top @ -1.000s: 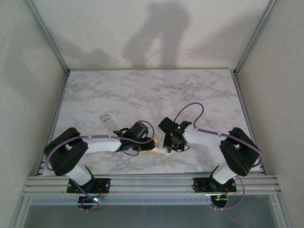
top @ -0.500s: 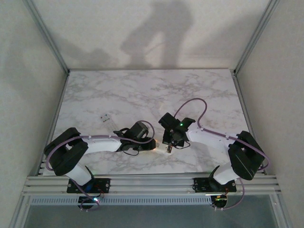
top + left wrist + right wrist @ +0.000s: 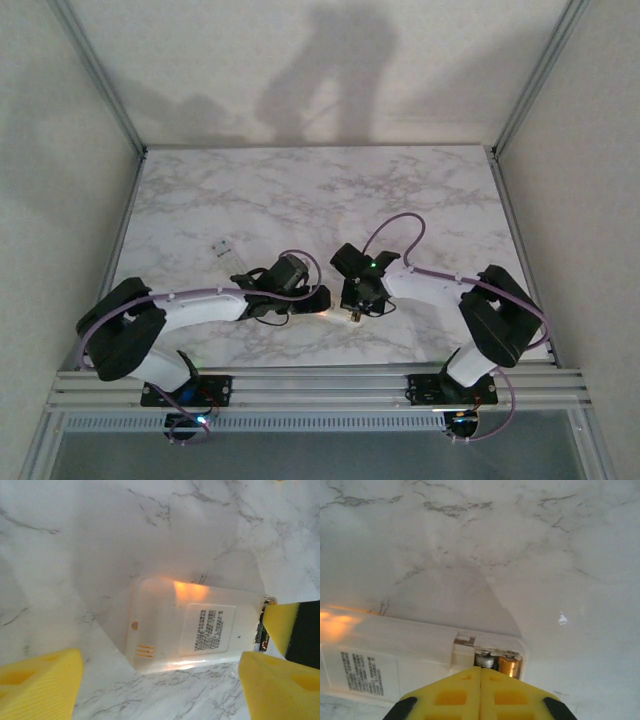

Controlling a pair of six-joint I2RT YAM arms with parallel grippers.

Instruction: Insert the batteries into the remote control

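Flat, the remote control (image 3: 185, 630) lies between parted left fingers (image 3: 40, 680).

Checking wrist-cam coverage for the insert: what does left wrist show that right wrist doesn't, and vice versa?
Left wrist: the rounded end of the remote control with three orange slots, between the spread fingers of the open left tool. Right wrist: two batteries in the open compartment, right behind the shut right tool. Both: the printed label, the orange glow, the marble table.

Remote (image 3: 165, 625) is smooth, faintly glossy white plastic; table (image 3: 125, 530) smooth marble-look; pads (image 3: 40, 680) finely ribbed yellow; 2 batteries (image 3: 507, 664) shiny metal.
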